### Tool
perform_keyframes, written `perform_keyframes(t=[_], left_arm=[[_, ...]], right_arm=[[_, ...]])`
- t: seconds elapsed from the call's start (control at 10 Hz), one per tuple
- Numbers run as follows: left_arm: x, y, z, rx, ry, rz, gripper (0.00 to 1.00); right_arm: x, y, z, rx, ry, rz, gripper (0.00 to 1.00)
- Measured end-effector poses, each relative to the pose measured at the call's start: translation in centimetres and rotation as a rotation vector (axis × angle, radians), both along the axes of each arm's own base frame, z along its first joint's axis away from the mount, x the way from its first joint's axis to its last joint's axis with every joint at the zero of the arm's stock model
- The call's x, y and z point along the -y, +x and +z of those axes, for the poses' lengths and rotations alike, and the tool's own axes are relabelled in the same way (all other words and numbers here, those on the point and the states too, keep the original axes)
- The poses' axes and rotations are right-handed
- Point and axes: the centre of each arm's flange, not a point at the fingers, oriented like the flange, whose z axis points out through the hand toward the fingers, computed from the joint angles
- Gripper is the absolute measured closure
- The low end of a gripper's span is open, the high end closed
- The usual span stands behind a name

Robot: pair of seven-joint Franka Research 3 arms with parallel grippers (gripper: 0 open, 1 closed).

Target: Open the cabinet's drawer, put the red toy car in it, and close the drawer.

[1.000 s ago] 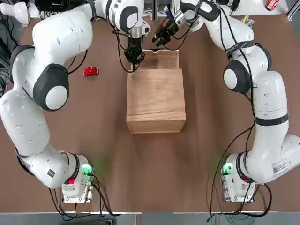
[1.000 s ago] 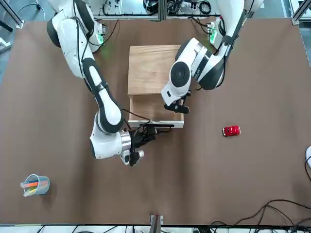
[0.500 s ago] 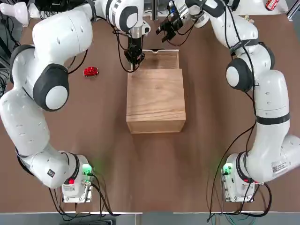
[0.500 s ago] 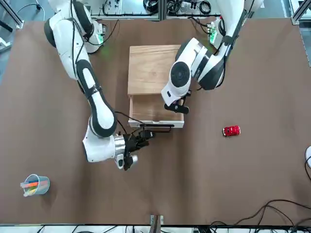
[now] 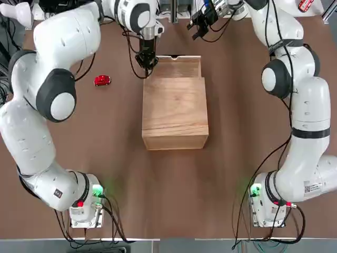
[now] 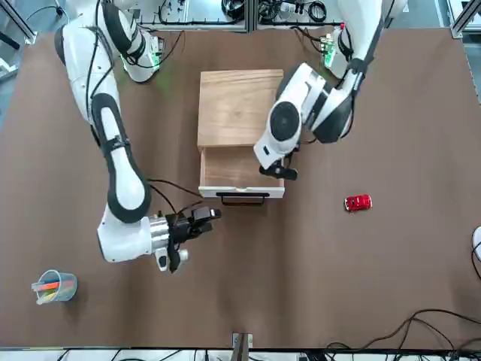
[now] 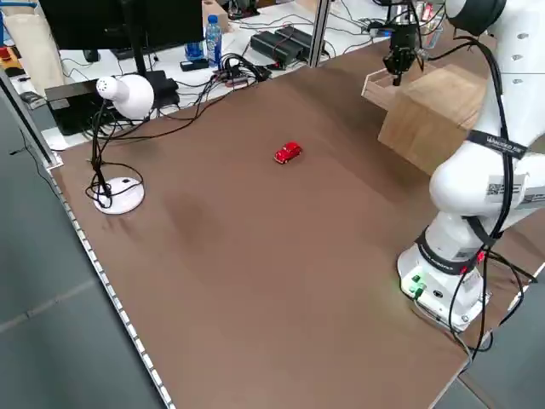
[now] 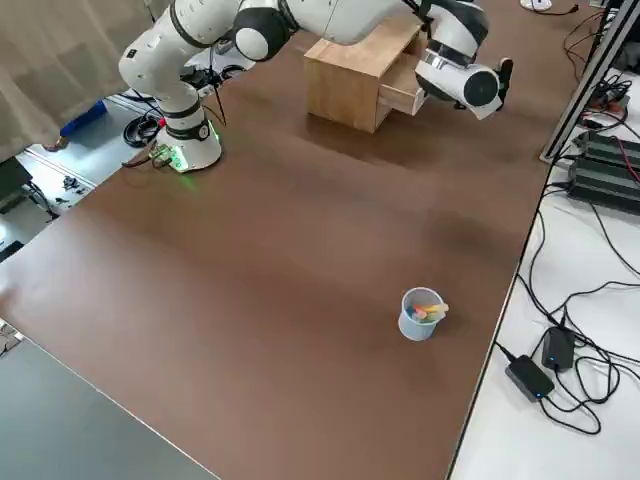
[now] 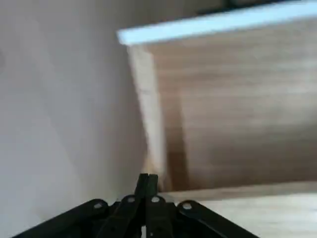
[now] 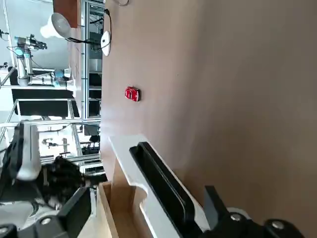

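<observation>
The light-wood cabinet (image 5: pixel 174 113) stands mid-table with its drawer (image 5: pixel 181 67) pulled out on the far side. The drawer's dark handle (image 6: pixel 242 198) is free. My right gripper (image 6: pixel 197 219) hangs open just beyond the drawer front, off to the side of the handle, holding nothing. My left gripper (image 5: pixel 147 59) is shut and empty, its tips (image 9: pixel 147 182) just above the drawer's left wall (image 9: pixel 148 114) where it meets the cabinet. The red toy car (image 5: pixel 101 80) sits on the table to the left of the drawer, apart from both grippers; it also shows in the front view (image 6: pixel 358 202).
A cup of crayons (image 6: pixel 54 286) stands at the far right corner of the table. A desk lamp (image 7: pixel 125 92) is at the far left corner. The lamp's white base (image 6: pixel 476 244) peeks in beyond the car. Bare brown table (image 5: pixel 174 190) lies in front of the cabinet.
The right gripper has opened wider and drawn back from the drawer handle, up and to the right. The left gripper has shifted only slightly.
</observation>
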Motion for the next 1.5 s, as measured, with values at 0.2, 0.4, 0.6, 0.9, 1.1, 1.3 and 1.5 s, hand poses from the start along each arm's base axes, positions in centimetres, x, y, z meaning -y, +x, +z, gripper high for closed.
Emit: perform_keyframes(t=[0.2,0.4,0.6,0.9,1.1,1.3,1.5], left_arm=[[-5.2,2.3,2.0,-0.017,0.039,0.122,0.97],[-10.2,4.1,4.0,-0.004,0.073,0.268,0.84],[-13.5,5.0,3.1,0.003,0.133,0.346,0.54],[-21.2,6.5,1.5,-0.006,0.159,0.496,0.1],[-27.2,7.3,-0.1,0.031,0.177,0.68,0.0],[-31.4,8.0,-2.7,0.124,0.214,0.944,0.0],[-34.3,8.6,-3.9,0.187,0.228,1.186,0.0]], right_arm=[[2.8,0.0,0.3,0.012,-0.094,0.059,0.0],[6.4,0.3,0.0,0.001,-0.163,0.087,0.0],[9.1,0.5,0.7,0.043,-0.301,0.128,0.0],[14.1,0.4,5.6,0.118,-0.526,0.175,0.0],[19.7,0.8,7.3,0.139,-0.664,0.156,0.0],[21.7,0.8,8.8,0.175,-0.818,0.183,0.0],[23.2,0.6,11.4,0.222,-0.957,0.2,0.0]])
